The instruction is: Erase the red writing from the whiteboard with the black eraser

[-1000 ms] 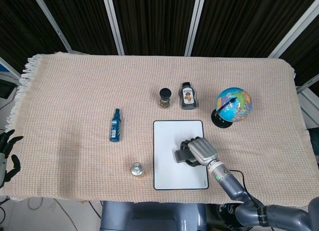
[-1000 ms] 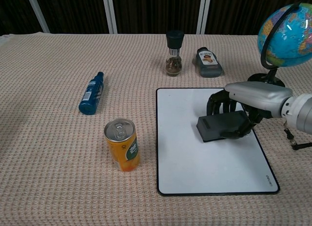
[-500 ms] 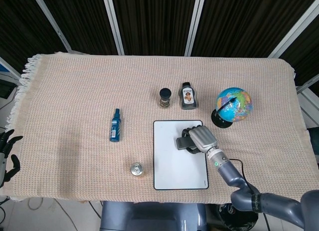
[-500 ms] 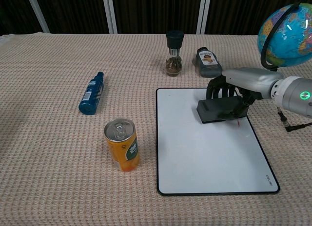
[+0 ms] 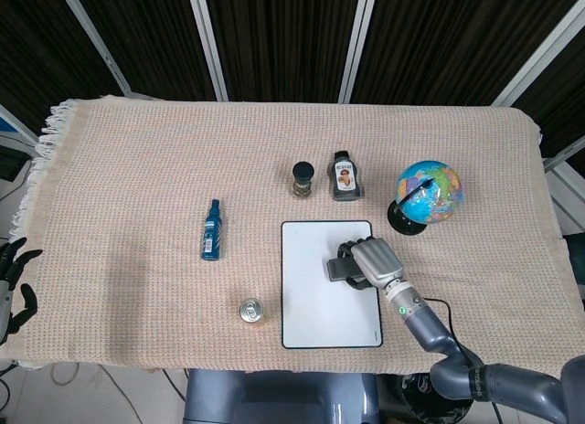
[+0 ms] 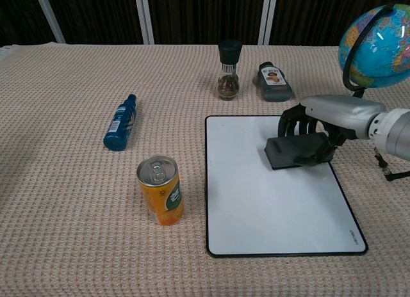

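The whiteboard (image 5: 311, 305) (image 6: 269, 214) lies flat on the cloth at the front right. Its visible surface is plain white, and I see no red marks on it. My right hand (image 5: 370, 259) (image 6: 320, 121) grips the black eraser (image 5: 338, 270) (image 6: 291, 153) and presses it on the upper right part of the board. My left hand (image 5: 11, 282) hangs off the table's left edge with its fingers spread and nothing in them; the chest view does not show it.
An orange can (image 5: 251, 312) (image 6: 161, 189) stands left of the board. A blue bottle (image 5: 211, 229) (image 6: 120, 121) lies further left. Behind the board a spice grinder (image 5: 303, 178) (image 6: 228, 70) stands and a dark bottle lies flat. A globe (image 5: 427, 195) (image 6: 378, 44) is at the right.
My right hand slid the eraser up the board and then back down and slightly right. A small red mark seen half a second ago beside the eraser no longer shows.
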